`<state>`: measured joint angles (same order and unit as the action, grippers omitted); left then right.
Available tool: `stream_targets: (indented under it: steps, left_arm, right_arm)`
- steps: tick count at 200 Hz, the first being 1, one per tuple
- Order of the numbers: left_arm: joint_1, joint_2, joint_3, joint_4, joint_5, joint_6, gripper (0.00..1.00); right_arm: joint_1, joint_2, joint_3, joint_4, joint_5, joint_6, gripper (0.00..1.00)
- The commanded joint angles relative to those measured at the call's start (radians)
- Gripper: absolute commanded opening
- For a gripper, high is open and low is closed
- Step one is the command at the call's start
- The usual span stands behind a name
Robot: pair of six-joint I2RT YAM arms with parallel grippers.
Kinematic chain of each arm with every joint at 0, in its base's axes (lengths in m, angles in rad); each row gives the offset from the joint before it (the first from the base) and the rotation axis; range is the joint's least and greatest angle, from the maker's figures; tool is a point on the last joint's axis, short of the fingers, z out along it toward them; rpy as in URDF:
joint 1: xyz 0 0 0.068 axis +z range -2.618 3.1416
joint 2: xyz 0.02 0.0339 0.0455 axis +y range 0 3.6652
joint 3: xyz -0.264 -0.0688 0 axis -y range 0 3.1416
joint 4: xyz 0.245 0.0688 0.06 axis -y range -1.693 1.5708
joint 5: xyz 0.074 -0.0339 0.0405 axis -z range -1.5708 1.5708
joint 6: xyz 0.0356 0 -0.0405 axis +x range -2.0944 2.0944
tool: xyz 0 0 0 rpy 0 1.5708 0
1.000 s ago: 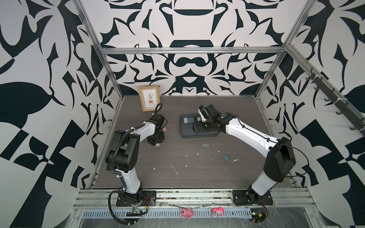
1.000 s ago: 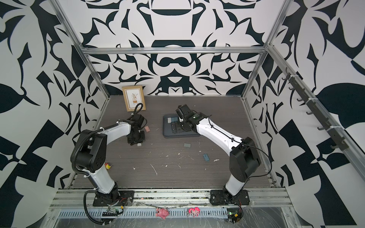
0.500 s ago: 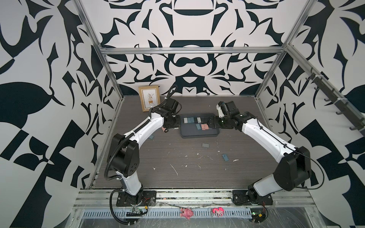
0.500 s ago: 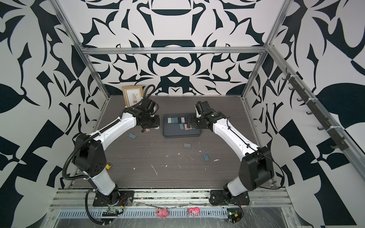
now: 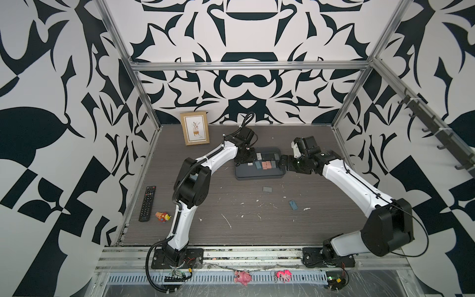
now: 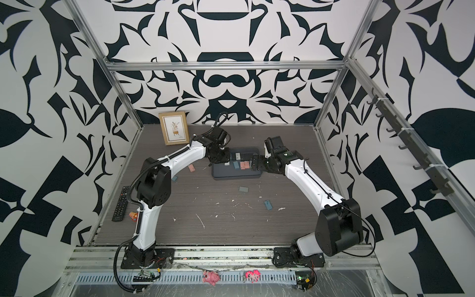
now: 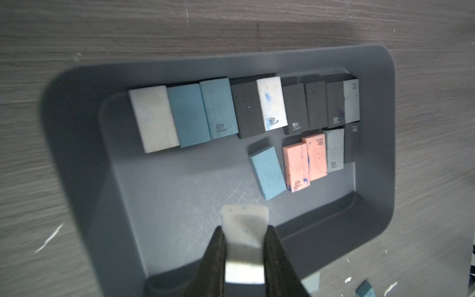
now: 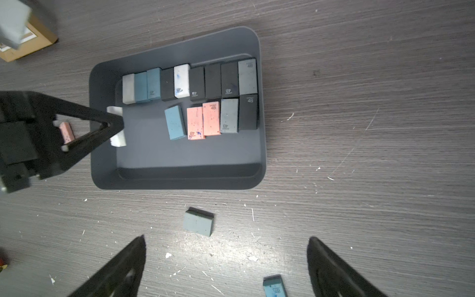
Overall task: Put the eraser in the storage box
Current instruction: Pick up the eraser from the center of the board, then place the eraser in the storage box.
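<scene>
After the left gripper (image 7: 244,230), pinching a white eraser (image 7: 245,216), swung from the worktop (image 7: 231,25) to above the bare floor of the storage box (image 7: 77,144), the right gripper (image 8: 226,238) drew back spread wide, leaving, it seemed, only the release.

The left arm (image 5: 218,159), centre left in a top view, has smooth white shells between blocky black joints (image 5: 192,183). A ribbed black hose (image 5: 176,190) runs along it down to a black base plate (image 5: 177,258) low in the frame. The right arm (image 5: 347,180), centre right, is built alike, with a thin black cable (image 5: 359,181) clipped along its white shell. The right gripper (image 8: 227,237), at the bottom of its wrist view, has black pointed fingers (image 8: 123,267). The left gripper (image 7: 245,231) has similar dark fingers (image 7: 214,257).
</scene>
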<state>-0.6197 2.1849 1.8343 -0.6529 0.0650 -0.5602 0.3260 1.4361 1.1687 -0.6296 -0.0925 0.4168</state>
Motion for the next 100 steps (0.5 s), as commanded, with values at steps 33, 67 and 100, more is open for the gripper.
stream_targets:
  steps: [33, 67, 100]
  left_arm:
    - [-0.006, 0.092, 0.056, 0.009, 0.028, -0.041, 0.16]
    - [-0.008, 0.125, 0.060, 0.020, 0.028, -0.048, 0.18]
    - [-0.010, 0.160, 0.088, 0.025, 0.031, -0.058, 0.20]
  right_arm:
    - [-0.010, -0.037, -0.040, 0.010, -0.016, 0.008, 0.99]
    - [-0.010, -0.034, -0.061, 0.025, -0.028, 0.012, 0.99]
    - [-0.011, -0.038, -0.073, 0.031, -0.039, 0.015, 0.99]
